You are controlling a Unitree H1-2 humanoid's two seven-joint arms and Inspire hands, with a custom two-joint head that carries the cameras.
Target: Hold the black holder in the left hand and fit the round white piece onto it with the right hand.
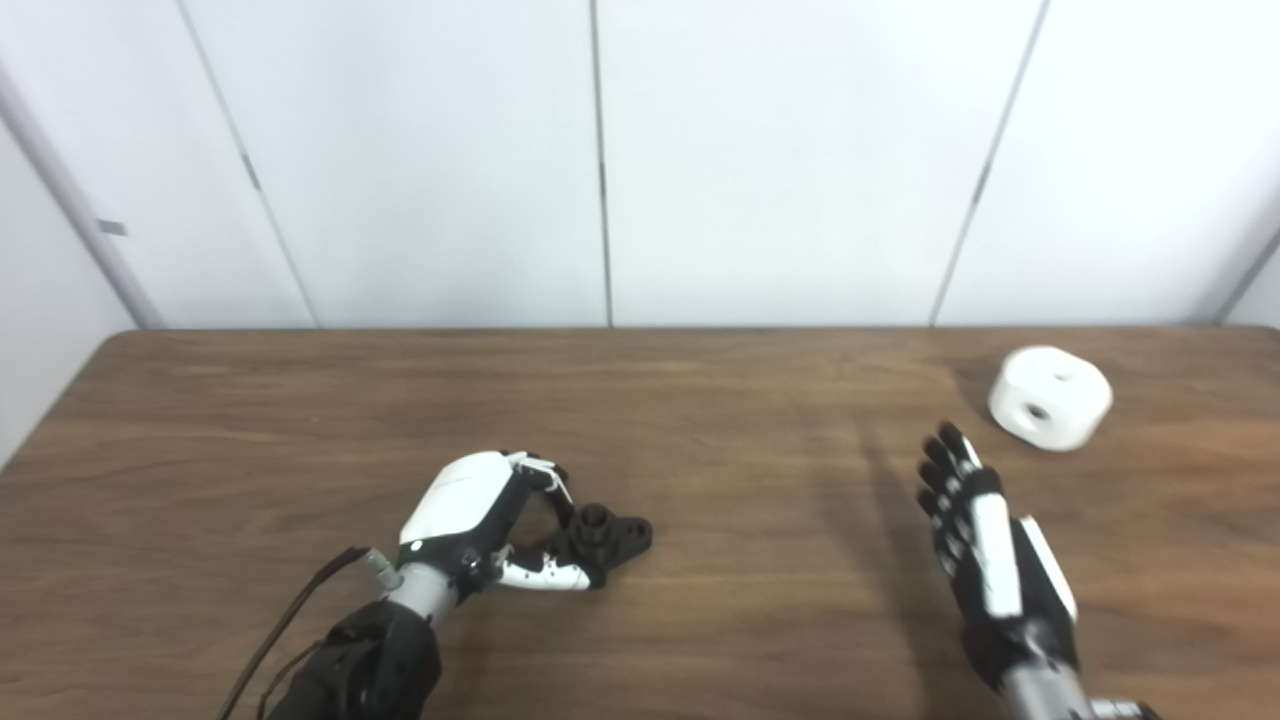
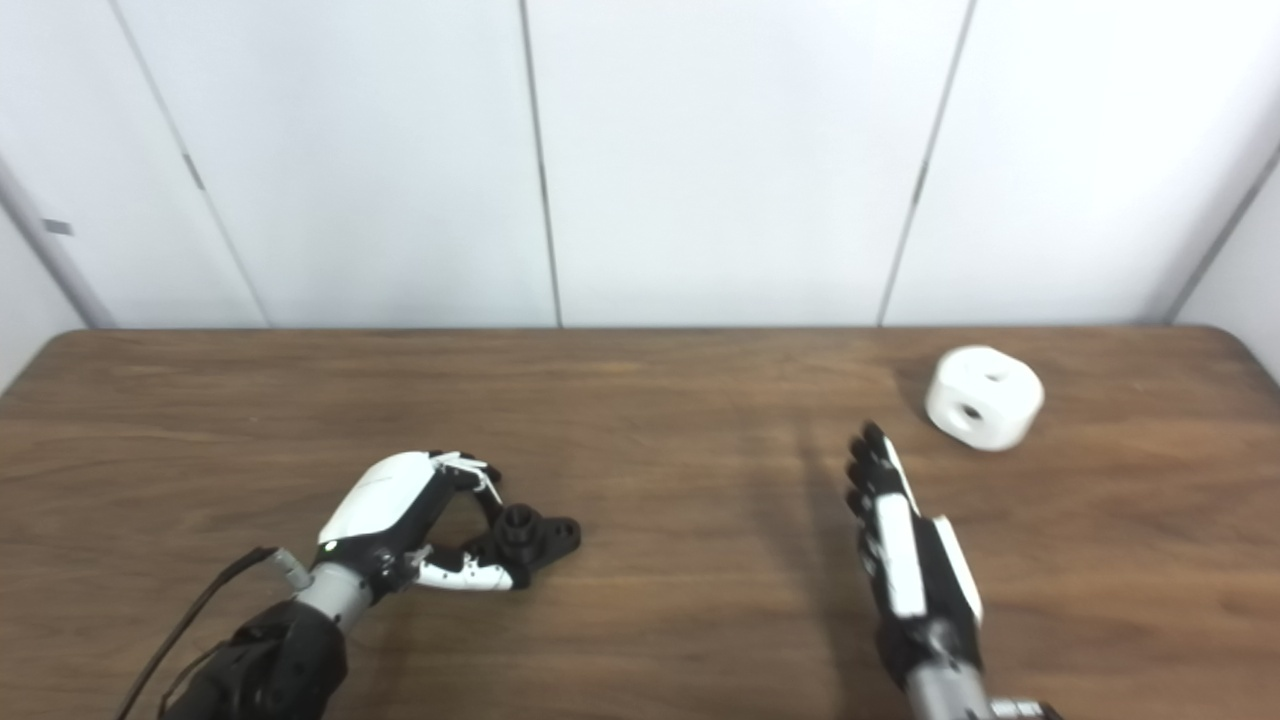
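On the near left of the wooden table [image 1: 700, 420], the left hand [image 1: 470, 510] lay low, fingers and thumb curled around the black holder [image 1: 605, 535], which rested on the surface. The right hand [image 1: 985, 545] stood edge-up at near right, fingers straight and released, holding nothing. The round white piece [image 1: 1050, 397] sat beyond it at far right, apart.
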